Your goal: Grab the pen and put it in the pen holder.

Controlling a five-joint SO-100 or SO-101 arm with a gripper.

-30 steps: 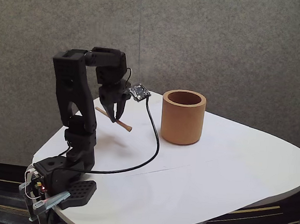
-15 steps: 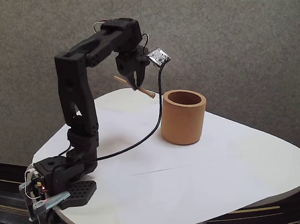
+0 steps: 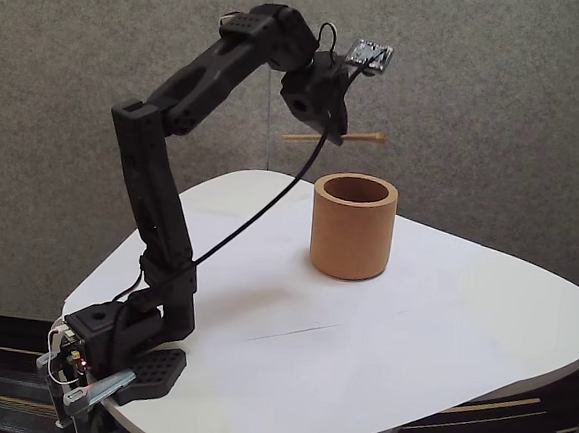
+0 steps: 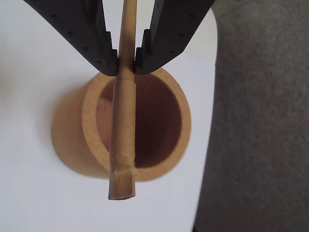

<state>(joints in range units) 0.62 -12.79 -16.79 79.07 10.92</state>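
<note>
Wrist view: black gripper (image 4: 126,65) jaws pinch the thin light-brown wooden pen (image 4: 123,140) level above the thick-walled tan cylindrical pen holder (image 4: 91,130), probably lining up the drop.

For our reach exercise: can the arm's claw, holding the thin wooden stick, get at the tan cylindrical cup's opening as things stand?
Probably yes: the claw grips the thin wooden stick above the tan cylindrical cup, whose opening is uncovered.

A white rounded table (image 3: 438,369) carries everything. The pen holder (image 3: 353,228) stands upright near its far edge. The arm's base (image 3: 119,349) sits at its near left corner.
</note>
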